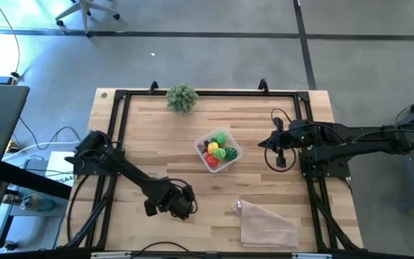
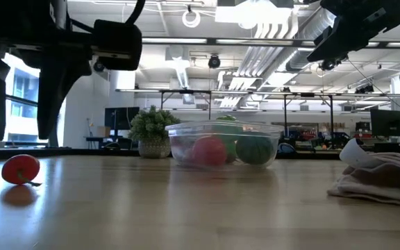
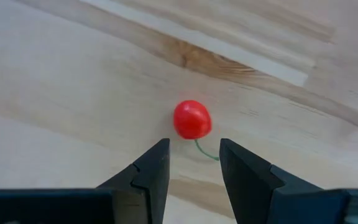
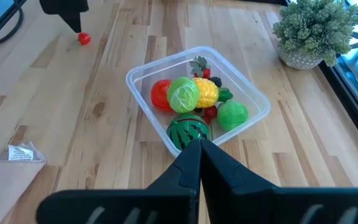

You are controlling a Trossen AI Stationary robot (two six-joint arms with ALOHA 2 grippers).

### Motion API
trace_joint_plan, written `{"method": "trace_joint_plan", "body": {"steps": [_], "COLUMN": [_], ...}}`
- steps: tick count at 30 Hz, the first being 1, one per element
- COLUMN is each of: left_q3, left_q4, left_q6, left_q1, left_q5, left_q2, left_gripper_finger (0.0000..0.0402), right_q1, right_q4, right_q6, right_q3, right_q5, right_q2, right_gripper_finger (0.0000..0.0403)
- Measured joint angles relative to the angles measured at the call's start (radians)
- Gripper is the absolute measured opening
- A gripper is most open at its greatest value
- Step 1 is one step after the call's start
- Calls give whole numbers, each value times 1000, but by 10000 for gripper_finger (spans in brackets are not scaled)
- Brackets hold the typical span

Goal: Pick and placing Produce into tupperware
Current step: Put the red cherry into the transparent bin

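1. Red and round, a small cherry (image 3: 192, 119) lies alone on the wooden table (image 1: 157, 137), near the front edge on the left side, well apart from the tub.
2. Its thin green stem (image 3: 206, 151) lies flat on the wood and points back toward the left gripper (image 3: 194, 165); the fruit itself is round, so the stem is its only long line.
3. That left gripper hangs just above the cherry with its two dark fingers (image 3: 151, 171) spread apart, touching nothing.
4. Clear plastic, the tub (image 4: 143, 78) sits near the middle of the table, one corner turned toward the front edge.
5. Inside it lie a striped green melon ball (image 4: 188, 131), a pale green cabbage (image 4: 184, 94), a yellow piece (image 4: 207, 91), a red fruit (image 4: 160, 95), a green ball (image 4: 232, 115) and some tiny dark red berries (image 4: 211, 112).
6. The right gripper (image 4: 199, 149) waits on the tub's right side, off the table surface, fingers pressed together with nothing between them.
7. A folded pale pink cloth lies flat at the front right, and a leafy plant (image 1: 182, 96) stands at the back edge.
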Motion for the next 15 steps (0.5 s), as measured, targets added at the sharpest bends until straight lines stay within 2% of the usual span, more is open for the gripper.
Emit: {"method": "trace_joint_plan", "body": {"steps": [3,15], "left_q3": [0,-22], "left_q4": [15,35], "left_q6": [-8,-4], "left_q1": [0,0], "left_q5": [14,-25], "left_q2": [11,10], "left_gripper_finger": [145,258], "right_q1": [0,0], "right_q4": [0,-1], "right_q6": [0,0], "right_q3": [0,0], "right_q5": [0,0], "right_q2": [0,0], "right_gripper_finger": [0,0]}}
